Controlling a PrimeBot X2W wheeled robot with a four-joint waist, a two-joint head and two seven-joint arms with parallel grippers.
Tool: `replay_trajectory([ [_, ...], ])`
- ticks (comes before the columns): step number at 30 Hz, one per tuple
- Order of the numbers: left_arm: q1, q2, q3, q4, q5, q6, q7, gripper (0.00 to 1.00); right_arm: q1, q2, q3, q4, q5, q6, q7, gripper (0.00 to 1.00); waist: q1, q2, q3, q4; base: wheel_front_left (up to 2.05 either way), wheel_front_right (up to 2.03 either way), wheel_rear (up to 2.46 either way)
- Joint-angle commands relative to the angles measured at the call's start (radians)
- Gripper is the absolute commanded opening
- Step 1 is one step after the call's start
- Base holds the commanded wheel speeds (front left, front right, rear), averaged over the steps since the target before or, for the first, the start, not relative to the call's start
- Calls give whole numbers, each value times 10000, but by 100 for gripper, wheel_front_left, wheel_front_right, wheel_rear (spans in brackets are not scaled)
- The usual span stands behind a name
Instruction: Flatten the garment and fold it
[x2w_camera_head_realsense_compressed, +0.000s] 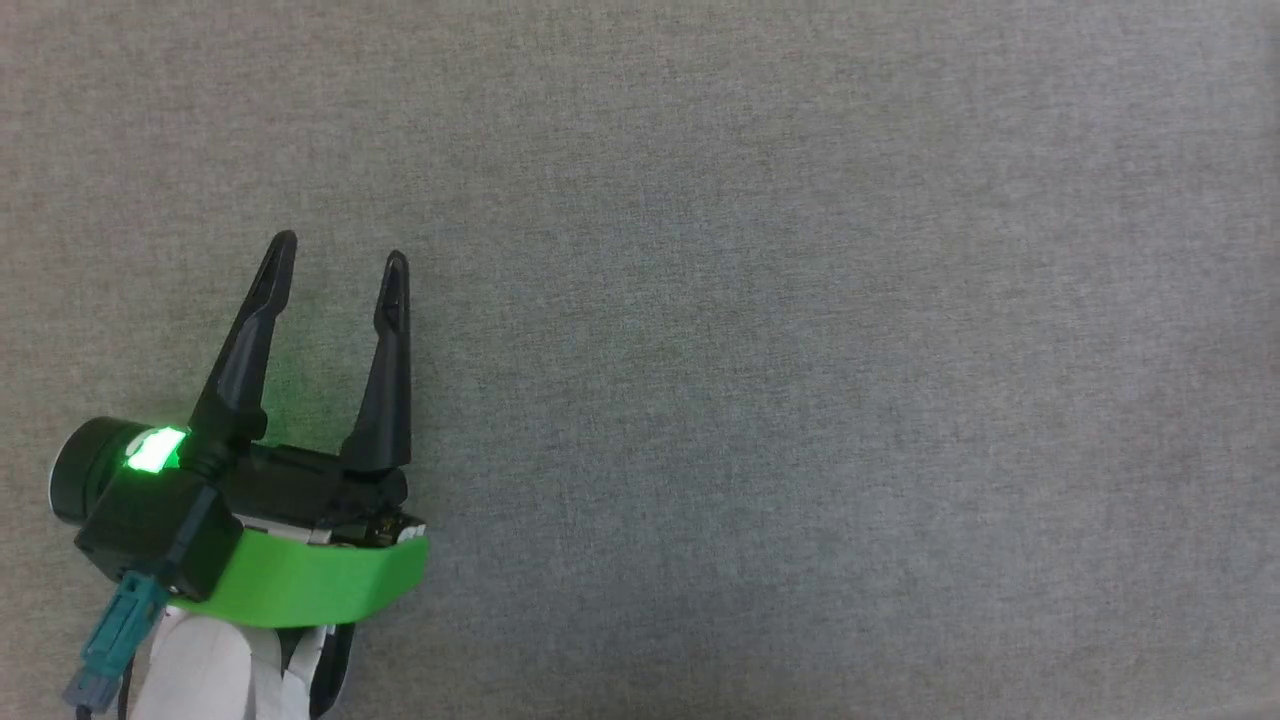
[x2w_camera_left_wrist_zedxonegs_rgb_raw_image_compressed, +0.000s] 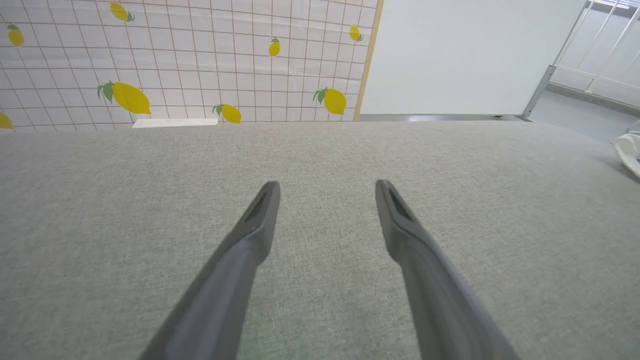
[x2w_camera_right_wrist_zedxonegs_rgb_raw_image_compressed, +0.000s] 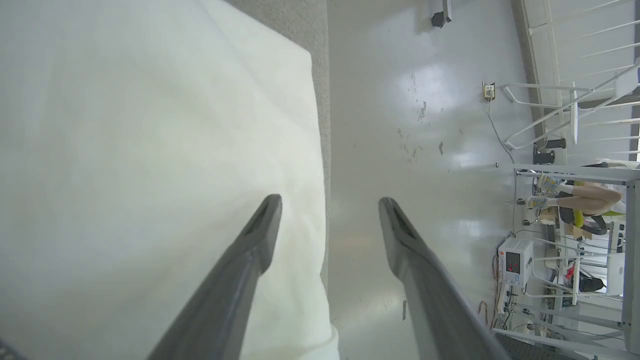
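White thin-fabric garment (x2w_camera_right_wrist_zedxonegs_rgb_raw_image_compressed: 150, 125) is lying smooth on the grey woven cloth surface (x2w_camera_right_wrist_zedxonegs_rgb_raw_image_compressed: 280, 20), reaching almost to its edge beside the pale glossy floor (x2w_camera_right_wrist_zedxonegs_rgb_raw_image_compressed: 400, 125). Right gripper (x2w_camera_right_wrist_zedxonegs_rgb_raw_image_compressed: 329, 199) is pointing at that edge, its two dark fingers standing apart and empty. Left gripper (x2w_camera_head_realsense_compressed: 340, 250) is hovering over the grey cloth, fingers likewise spread wide.

Grey surface (x2w_camera_head_realsense_compressed: 800, 300) open ahead of left claw (x2w_camera_head_realsense_compressed: 341, 248); wall (x2w_camera_left_wrist_zedxonegs_rgb_raw_image_compressed: 200, 60) beyond.
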Motion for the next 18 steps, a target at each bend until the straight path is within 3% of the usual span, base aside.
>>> replay_trajectory([
  [1, -135, -3, 27, -12, -75, 27, -13, 100, -195, 23, 91, 140, -118, -19, -140, 100, -1, -1, -207, -1, 0, 0, 0],
  [11, 476, -174, -25, 504, -46, 253, -274, 100, -290, 309, 1101, 797, -32, -19, -996, 100, -1, -1, -2115, 100, 0, 0, 0],
  [15, 865, -305, 13, 746, -25, 476, -344, 100, -183, 977, 1431, 454, 348, -19, -1241, 100, -1, -1, -3002, 135, 0, 0, 0],
  [16, 1185, -386, -22, 933, -32, 577, -376, 100, 161, 1584, 1508, 48, 579, -19, -1402, 100, -1, -1, -3682, 233, 0, 0, 0],
  [18, 1383, -460, -49, 1058, -46, 664, -382, 100, 519, 1960, 1518, -284, 692, -19, -1541, 100, -1, -1, -4126, 335, 0, 0, 0],
])
